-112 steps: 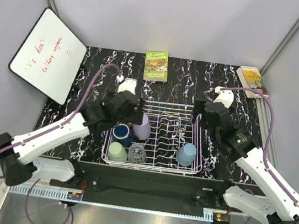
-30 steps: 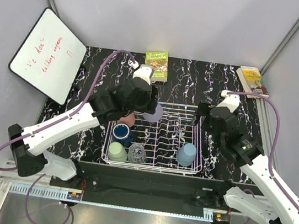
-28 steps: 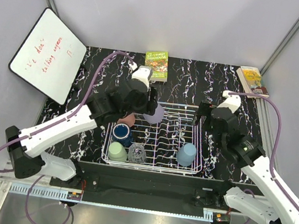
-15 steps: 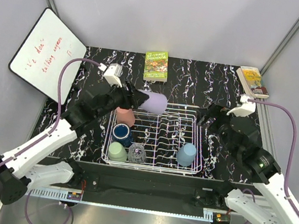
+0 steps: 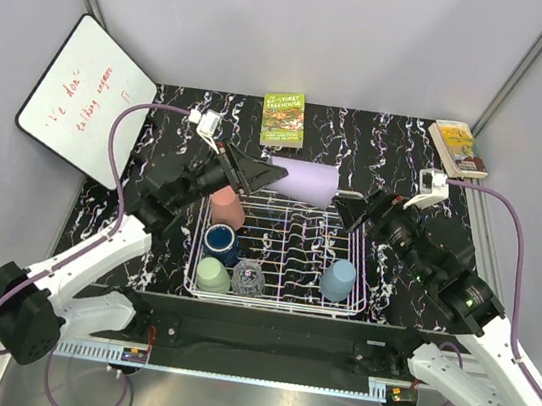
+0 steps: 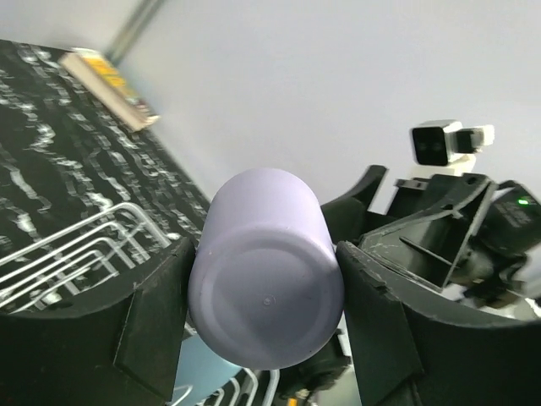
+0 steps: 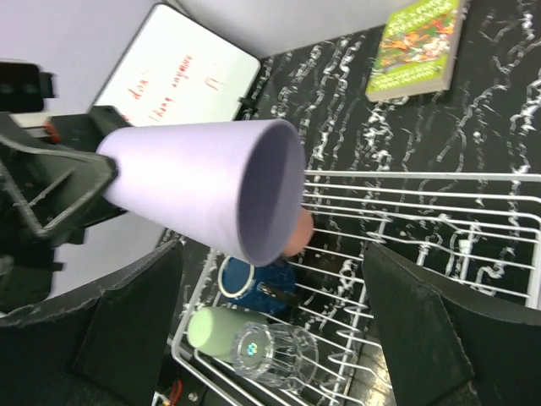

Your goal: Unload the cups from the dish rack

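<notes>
Nearest to me, along the front rim of the dish rack [image 5: 294, 257], a pale green cup [image 5: 212, 275] is sitting just beside the clear glass [image 5: 248, 278]. Behind them the dark blue cup [image 5: 220, 241] is showing its base, and the salmon pink cup [image 5: 228, 208] is standing behind that. The light blue cup [image 5: 338, 279] is sitting alone at the rack's right end. Above the rack's far edge, the left claw [image 5: 255, 175] is gripping the lavender cup [image 5: 304, 181] by its base. Its fingers [image 6: 152, 321] are pressing on both sides, and the cup is lying level in the air with its mouth pointing right. The right claw [image 5: 356, 212] is hanging just beyond that mouth, spread wide and holding nothing. I cannot tell whether it is touching the rim. Further back on the black marbled tabletop [image 5: 182, 120] a green book [image 5: 284, 118] is lying flat, with another book [image 5: 454, 143] in the far right corner. A whiteboard [image 5: 86, 98] is leaning at the far left.
</notes>
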Controlling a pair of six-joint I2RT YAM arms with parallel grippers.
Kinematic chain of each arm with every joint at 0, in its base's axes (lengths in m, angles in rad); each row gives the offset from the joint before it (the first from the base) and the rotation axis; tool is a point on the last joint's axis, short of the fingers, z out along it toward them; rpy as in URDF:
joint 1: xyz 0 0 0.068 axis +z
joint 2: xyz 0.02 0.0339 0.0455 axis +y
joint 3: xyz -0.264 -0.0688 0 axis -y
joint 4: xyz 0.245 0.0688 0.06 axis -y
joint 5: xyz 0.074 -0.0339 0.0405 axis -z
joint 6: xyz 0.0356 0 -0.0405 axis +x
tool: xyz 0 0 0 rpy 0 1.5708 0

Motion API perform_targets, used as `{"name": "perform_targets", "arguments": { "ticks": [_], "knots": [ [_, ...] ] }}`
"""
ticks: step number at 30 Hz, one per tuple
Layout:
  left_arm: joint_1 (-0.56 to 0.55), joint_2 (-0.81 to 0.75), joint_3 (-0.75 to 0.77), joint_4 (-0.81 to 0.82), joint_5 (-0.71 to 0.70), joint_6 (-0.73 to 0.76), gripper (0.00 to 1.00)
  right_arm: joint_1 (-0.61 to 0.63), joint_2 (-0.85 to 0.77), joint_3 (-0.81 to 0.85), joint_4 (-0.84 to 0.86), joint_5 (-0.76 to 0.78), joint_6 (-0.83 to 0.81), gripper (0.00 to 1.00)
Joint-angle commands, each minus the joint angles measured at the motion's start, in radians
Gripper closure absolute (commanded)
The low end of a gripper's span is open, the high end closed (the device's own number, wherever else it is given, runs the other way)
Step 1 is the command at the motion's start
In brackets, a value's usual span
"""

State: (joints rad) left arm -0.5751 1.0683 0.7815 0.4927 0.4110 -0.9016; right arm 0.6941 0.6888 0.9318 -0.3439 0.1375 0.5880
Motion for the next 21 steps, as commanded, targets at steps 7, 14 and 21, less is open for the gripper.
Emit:
{"name": "perform_targets", "arguments": {
  "ticks": [7, 14, 21],
  "knots": [
    [0.015, 0.065, -0.039, 0.359, 0.161, -0.171, 1.0, 0.005, -0.006, -0.021, 0.187, -0.127, 0.035, 0.06],
    [0.015, 0.091, -0.034, 0.406, 0.202, -0.207, 1.0, 0.004, 0.083, -0.01, 0.281, -0.229, 0.055, 0.11],
    [0.015, 0.094, -0.045, 0.415, 0.222, -0.215, 1.0, 0.007, 0.155, -0.014, 0.381, -0.286, 0.075, 0.44]
  ]
}}
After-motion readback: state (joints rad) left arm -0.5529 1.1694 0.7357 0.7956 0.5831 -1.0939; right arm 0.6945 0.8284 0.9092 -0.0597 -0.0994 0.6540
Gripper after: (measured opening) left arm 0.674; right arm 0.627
